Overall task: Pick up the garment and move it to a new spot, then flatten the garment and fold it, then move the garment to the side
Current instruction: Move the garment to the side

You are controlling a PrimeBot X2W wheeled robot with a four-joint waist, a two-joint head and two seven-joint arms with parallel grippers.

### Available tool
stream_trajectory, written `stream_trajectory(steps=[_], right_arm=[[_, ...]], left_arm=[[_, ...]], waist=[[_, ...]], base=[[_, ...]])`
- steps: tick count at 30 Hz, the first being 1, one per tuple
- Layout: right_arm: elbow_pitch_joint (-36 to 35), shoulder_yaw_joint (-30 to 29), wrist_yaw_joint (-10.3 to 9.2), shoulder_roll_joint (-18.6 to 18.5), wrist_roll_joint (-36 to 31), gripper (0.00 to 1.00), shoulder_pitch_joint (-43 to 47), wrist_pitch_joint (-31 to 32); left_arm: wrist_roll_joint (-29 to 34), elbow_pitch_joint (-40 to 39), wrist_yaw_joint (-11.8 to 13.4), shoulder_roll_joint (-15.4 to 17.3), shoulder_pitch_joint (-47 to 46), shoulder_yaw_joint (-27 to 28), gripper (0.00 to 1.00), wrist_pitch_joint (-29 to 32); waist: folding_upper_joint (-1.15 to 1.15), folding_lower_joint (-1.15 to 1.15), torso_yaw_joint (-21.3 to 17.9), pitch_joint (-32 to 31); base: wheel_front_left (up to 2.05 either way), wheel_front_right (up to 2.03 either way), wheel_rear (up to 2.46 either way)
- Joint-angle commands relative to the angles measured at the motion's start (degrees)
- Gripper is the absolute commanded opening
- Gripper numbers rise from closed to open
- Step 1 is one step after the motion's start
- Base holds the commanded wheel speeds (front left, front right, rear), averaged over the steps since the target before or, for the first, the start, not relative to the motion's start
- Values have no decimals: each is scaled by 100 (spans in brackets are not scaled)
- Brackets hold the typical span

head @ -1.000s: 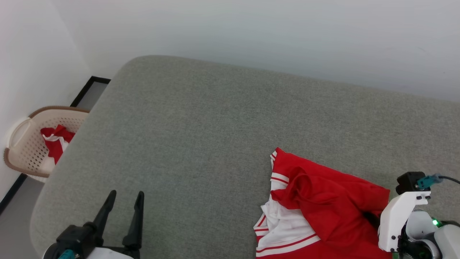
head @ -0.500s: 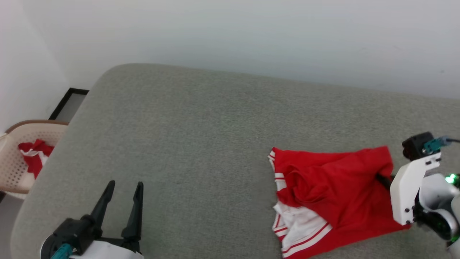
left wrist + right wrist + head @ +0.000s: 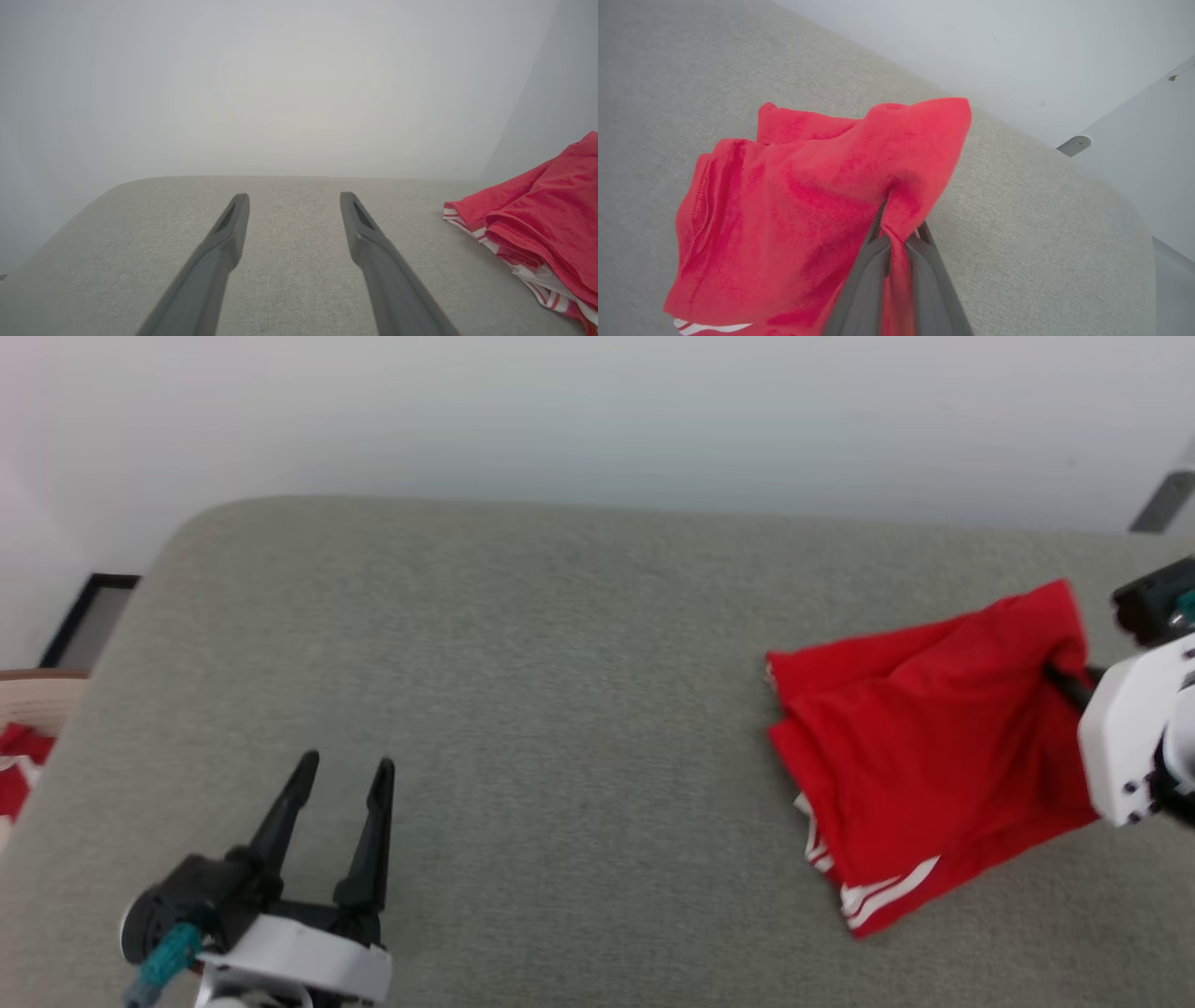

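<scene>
The garment (image 3: 924, 747), red with white striped trim, hangs bunched over the right part of the grey cushion (image 3: 560, 709). My right gripper (image 3: 1064, 683) is shut on its red cloth near the upper right corner; in the right wrist view the fabric (image 3: 808, 200) is pinched between the dark fingers (image 3: 873, 266) and drapes down to the left. My left gripper (image 3: 341, 779) stands open at the lower left, nothing between its fingers. In the left wrist view the garment (image 3: 546, 214) lies far right of that open left gripper (image 3: 294, 200).
A pale wall runs behind the cushion. At the far left edge sits a beige laundry basket (image 3: 37, 683) holding more red cloth (image 3: 14, 765). A dark-framed floor strip (image 3: 89, 616) lies beside it. The cushion's rounded right end (image 3: 1134, 224) drops off near my right gripper.
My right gripper has lifted the garment up and away from me, so it hangs instead of lying crumpled. The camera turned right, sliding the basket toward the left edge. The left gripper stayed open.
</scene>
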Motion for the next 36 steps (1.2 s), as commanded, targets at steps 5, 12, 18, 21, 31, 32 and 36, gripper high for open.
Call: stream_trajectory(steps=[5,12,18,21,31,32,36], right_arm=[[60,42,-5,-219,95,0,-332,-128],[263,198,-6,-605,249,0,-865,-525],[512,423,-6,-978,303,0,-1275,-1027],[678,548,-6,-1156,316,0,-1447,-1270],[1371,888,-6,-1577,227,0,-2067,-2024],[1475,919,-6,-1611,214,0,-2134,-2094],[1834,1093,-6,-1701,118,0,-2372,-2366]], left_arm=[[71,-72,-11,53,-263,-37,100,6],[95,-167,-11,168,-698,-55,100,6],[92,-218,-11,317,-1088,-161,100,6],[82,-237,-11,386,-1252,-213,100,6],[89,-308,-12,657,-1711,-337,100,6],[85,-316,-12,674,-1761,-354,100,6],[61,-339,-11,778,-1933,-424,100,6]], waist=[[0,0,-403,395],[0,0,-832,901],[0,0,-1142,1303],[0,0,-1272,1482],[0,0,-1651,2071],[0,0,-1675,2124],[0,0,-1750,2339]], base=[[0,0,0],[0,0,0],[0,0,0],[0,0,0],[0,0,0],[0,0,0],[0,0,0]])
